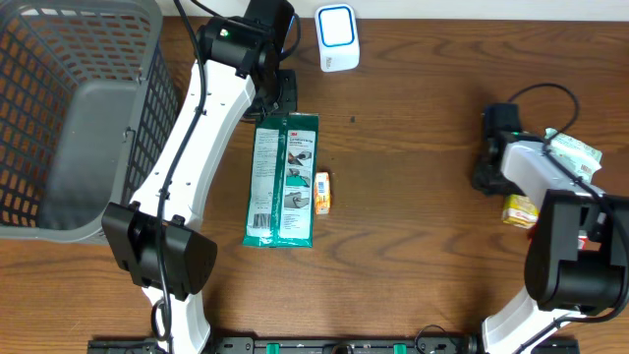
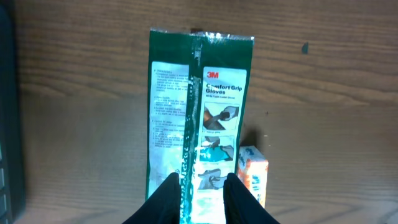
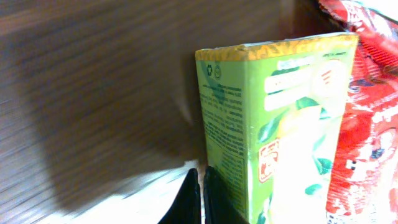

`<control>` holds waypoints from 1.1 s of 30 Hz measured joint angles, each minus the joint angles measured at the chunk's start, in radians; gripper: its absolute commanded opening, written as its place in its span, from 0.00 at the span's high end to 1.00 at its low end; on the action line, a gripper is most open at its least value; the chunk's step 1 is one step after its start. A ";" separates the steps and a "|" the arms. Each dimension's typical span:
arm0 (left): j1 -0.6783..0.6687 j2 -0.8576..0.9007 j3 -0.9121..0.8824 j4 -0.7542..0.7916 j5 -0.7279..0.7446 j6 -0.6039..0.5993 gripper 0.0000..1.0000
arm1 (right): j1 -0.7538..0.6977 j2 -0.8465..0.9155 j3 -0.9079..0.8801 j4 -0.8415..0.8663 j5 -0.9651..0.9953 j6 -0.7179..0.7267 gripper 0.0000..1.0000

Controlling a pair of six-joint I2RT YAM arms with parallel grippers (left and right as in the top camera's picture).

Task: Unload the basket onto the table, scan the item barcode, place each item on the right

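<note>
The item, a green 3M gloves pack (image 1: 283,179), lies flat on the wooden table with its printed back up. My left gripper (image 1: 278,98) hovers over the pack's far end. In the left wrist view its jaws (image 2: 202,190) stand a little apart, open, with the pack (image 2: 200,106) showing flat in the gap between them. A white scanner with a blue ring (image 1: 335,36) stands at the back, just right of the left gripper. My right gripper (image 3: 200,186) is shut and empty, low over the table beside a green carton (image 3: 280,124); overhead it shows at the far right (image 1: 486,177).
A small orange box (image 1: 321,193) lies against the pack's right edge. A dark wire basket (image 1: 59,118) fills the far left. Near the right arm sit a yellow-green carton (image 1: 519,209), a green-and-white packet (image 1: 573,149) and a red wrapper (image 3: 367,124).
</note>
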 measured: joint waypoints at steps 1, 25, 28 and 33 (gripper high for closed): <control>0.000 0.000 0.000 -0.005 0.000 0.002 0.70 | -0.015 0.000 0.000 0.000 -0.003 0.000 0.99; 0.026 0.000 0.000 -0.073 0.000 0.000 0.33 | 0.163 -0.005 0.015 0.017 -0.909 -0.145 0.44; 0.072 -0.004 -0.002 -0.067 0.000 0.000 0.32 | 0.239 -0.004 0.032 0.016 -0.915 -0.122 0.44; 0.161 -0.046 -0.004 -0.089 0.000 -0.001 0.30 | 0.346 -0.004 0.062 0.008 -0.872 -0.085 0.39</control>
